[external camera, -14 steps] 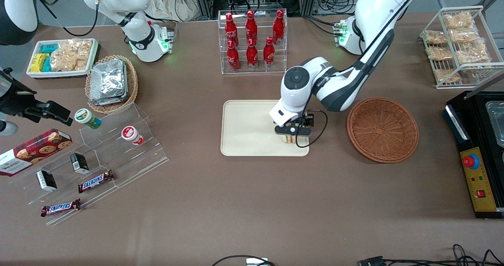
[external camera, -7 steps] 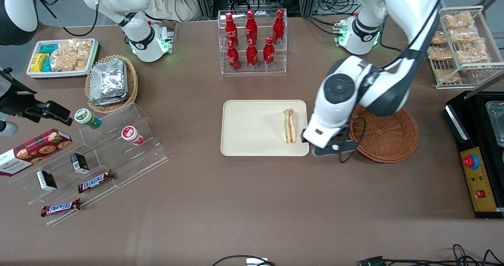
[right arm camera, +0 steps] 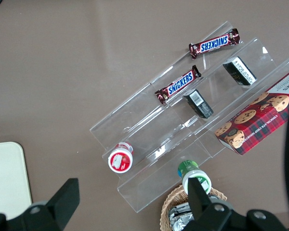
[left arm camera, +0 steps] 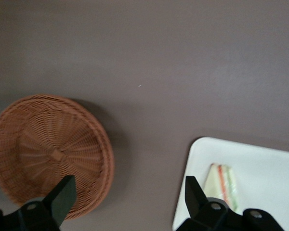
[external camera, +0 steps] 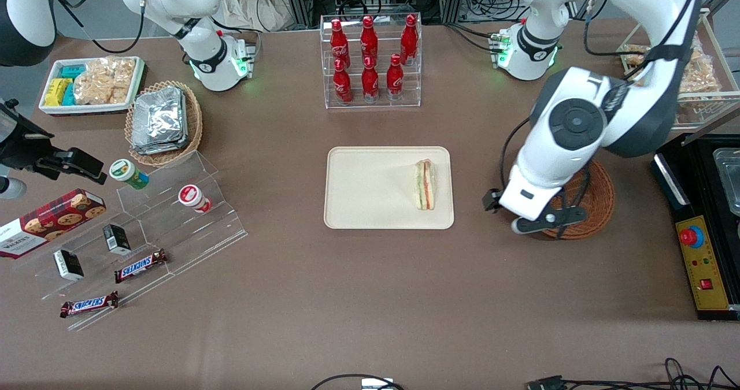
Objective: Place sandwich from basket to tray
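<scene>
the small triangular sandwich wedge with green and orange filling (external camera: 426,185) lies flat on the cream-beige rectangular tray (external camera: 364,188), near the tray's edge toward the round reddish-brown wicker basket (external camera: 595,202). the left arm's gripper (external camera: 543,221) hangs above the basket's rim toward the tray, its jaws spread wide, holding nothing.

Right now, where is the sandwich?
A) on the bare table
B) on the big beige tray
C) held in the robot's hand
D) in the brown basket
B: the sandwich lies on the tray, near the edge closest to the basket. The basket holds nothing, and the hand hangs open above the table between basket and tray.
</scene>
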`<action>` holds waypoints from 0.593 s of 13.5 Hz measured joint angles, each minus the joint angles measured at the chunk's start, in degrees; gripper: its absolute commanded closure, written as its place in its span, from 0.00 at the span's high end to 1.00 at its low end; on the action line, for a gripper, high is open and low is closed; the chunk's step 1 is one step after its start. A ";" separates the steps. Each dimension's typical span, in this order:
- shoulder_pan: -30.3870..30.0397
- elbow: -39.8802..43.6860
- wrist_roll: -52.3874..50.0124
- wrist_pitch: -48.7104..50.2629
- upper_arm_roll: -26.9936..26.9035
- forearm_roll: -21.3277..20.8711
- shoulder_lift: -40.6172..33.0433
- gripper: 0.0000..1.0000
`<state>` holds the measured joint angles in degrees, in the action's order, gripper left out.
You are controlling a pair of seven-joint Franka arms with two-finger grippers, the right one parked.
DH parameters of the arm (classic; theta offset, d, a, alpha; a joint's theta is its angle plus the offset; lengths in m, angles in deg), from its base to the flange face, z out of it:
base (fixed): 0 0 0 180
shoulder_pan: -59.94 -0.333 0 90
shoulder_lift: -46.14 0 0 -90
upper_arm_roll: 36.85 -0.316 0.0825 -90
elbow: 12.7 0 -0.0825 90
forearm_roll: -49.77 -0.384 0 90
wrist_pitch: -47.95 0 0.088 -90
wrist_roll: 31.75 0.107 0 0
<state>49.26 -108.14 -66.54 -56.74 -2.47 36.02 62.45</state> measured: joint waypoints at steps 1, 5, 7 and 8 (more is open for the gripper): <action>-1.61 0.01 2.72 1.57 -0.04 1.16 -1.29 1.00; -5.10 -0.04 10.01 4.24 -3.76 6.53 -6.16 1.00; -3.78 -0.27 16.96 5.40 -9.49 9.92 -9.13 1.00; -2.71 -0.27 20.02 7.18 -12.67 11.05 -10.76 1.00</action>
<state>46.54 -108.40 -46.52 -49.56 -15.14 47.07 51.69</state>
